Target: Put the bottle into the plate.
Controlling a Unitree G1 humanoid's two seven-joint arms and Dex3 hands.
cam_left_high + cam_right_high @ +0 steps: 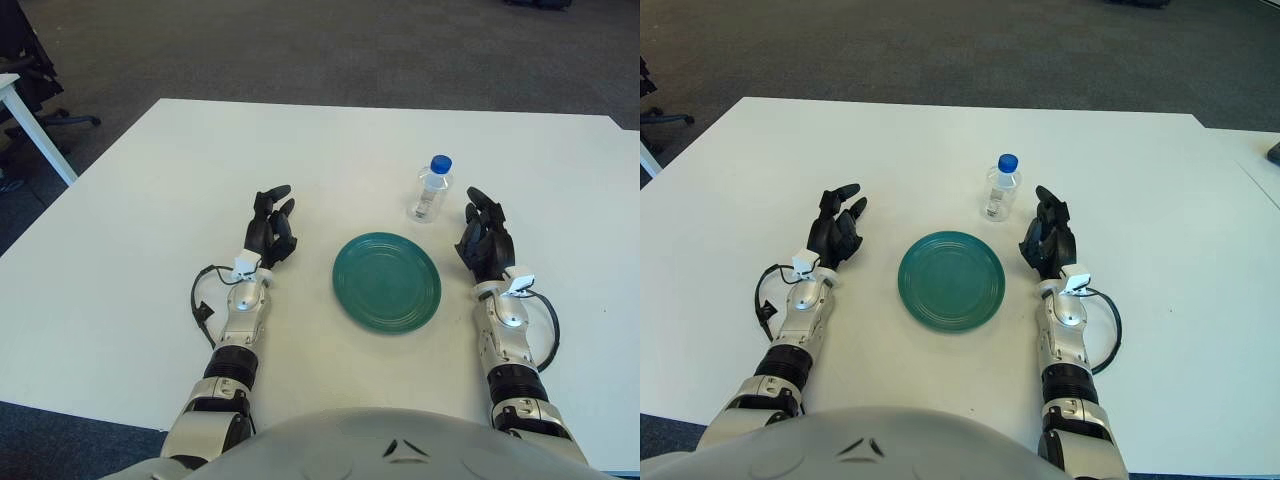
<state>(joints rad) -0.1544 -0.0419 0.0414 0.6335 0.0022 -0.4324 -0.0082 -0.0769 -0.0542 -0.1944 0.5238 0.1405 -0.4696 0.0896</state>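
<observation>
A small clear bottle (433, 188) with a blue cap stands upright on the white table, just behind the right edge of a round green plate (386, 281). The plate lies flat in front of me and holds nothing. My right hand (485, 236) rests on the table to the right of the plate, a little nearer than the bottle and apart from it, fingers relaxed and empty. My left hand (272, 225) rests on the table to the left of the plate, fingers open and empty.
The white table (150, 180) spans the whole view, with dark carpet beyond its far edge. A white table leg (35, 135) and an office chair base stand at the far left. A second table edge (1250, 170) adjoins on the right.
</observation>
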